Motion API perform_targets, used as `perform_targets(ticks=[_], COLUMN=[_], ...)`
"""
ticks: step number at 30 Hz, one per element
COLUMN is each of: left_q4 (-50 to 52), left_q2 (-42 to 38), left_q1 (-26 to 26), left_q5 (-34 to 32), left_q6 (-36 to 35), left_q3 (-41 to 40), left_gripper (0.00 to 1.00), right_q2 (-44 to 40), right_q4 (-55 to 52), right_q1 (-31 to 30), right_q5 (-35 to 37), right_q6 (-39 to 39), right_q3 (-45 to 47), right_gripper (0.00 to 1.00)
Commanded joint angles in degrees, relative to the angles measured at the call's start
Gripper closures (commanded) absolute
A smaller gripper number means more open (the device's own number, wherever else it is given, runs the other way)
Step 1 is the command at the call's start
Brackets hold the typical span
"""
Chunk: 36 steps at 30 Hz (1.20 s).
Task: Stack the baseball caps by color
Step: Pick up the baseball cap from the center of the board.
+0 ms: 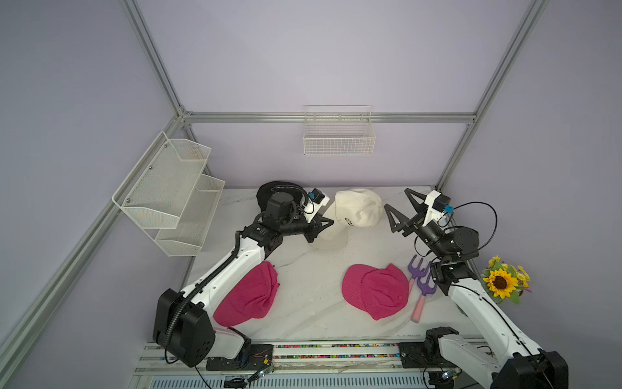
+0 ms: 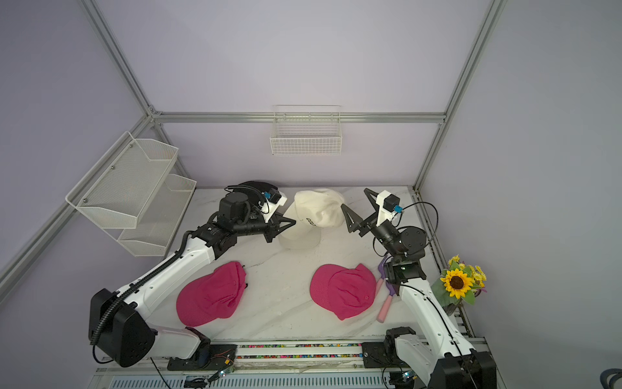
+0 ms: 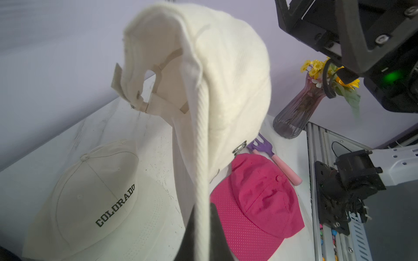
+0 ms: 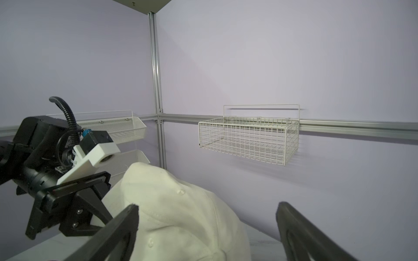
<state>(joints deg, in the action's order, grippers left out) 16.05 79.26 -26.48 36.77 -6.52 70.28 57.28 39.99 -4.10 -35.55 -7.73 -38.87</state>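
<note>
The marble bench (image 1: 309, 303) is carrying one hot pink cap (image 1: 250, 294) lower left of centre in both top views, a second pink cap (image 1: 377, 291) lower right, and a black cap (image 1: 264, 193) half hidden behind the left arm (image 1: 235, 266). The left tool (image 3: 202, 222) is clenching the edge of a dangling cream cap (image 3: 226, 90) beside a flat-lying COLORADO cap (image 3: 95, 196), and the right tool (image 1: 396, 198) is hanging spread and empty just beside them.

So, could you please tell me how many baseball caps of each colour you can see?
Pink caps: 2
Cream caps: 2, one lying flat, one gripped by the left end effector
Black caps: 1 visible, partly hidden
Total: 5 visible
</note>
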Motion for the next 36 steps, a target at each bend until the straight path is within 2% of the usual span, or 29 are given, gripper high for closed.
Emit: perform_targets(ticks=[1,4,10,15,18,28,31,33,34,36], left_q4=[8.6,11.5,11.9,11.3,11.3,8.6,7.8,7.2,7.2,7.3], left_q2=[-2.3,-2.9,-3.4,-2.5,-1.8,0.7,1.1,1.2,3.2,4.0], left_q1=[0.7,1.3,2.0,2.1,2.1,2.1,2.1,2.1,2.2,2.5], left_q5=[3.9,5.2,9.0,10.1,11.1,13.9,13.0,12.0,11.4,10.2], left_q6=[-11.4,-13.7,-14.9,-14.7,-14.5,-12.9,-13.6,-14.4,-14.8,-15.4], left_q3=[4.7,6.6,8.0,8.9,9.8,10.0,9.4,9.0,8.9,9.0], left_gripper=[1.00,1.00,1.00,1.00,1.00,1.00,1.00,1.00,1.00,1.00], right_q2=[0.2,2.1,5.8,7.4,7.5,9.7,10.7,11.3,11.4,11.4], right_q4=[-4.5,-8.5,-4.4,-4.8,-3.6,1.0,-0.4,-0.5,-0.2,-0.2], right_q1=[1.7,1.8,1.8,1.7,1.8,1.3,0.9,0.7,0.6,0.5], right_q5=[-11.1,-12.1,-14.0,-26.8,-27.8,-32.2,-33.0,-34.9,-35.8,-37.4], right_q6=[7.0,10.6,10.7,12.5,12.8,7.9,8.9,8.8,8.6,8.3], right_q3=[-2.4,-3.9,-2.3,-2.5,-1.0,-1.0,-2.0,-2.5,-2.6,-3.0], right_gripper=[0.03,0.03,0.03,0.03,0.03,0.07,0.12,0.19,0.25,0.46])
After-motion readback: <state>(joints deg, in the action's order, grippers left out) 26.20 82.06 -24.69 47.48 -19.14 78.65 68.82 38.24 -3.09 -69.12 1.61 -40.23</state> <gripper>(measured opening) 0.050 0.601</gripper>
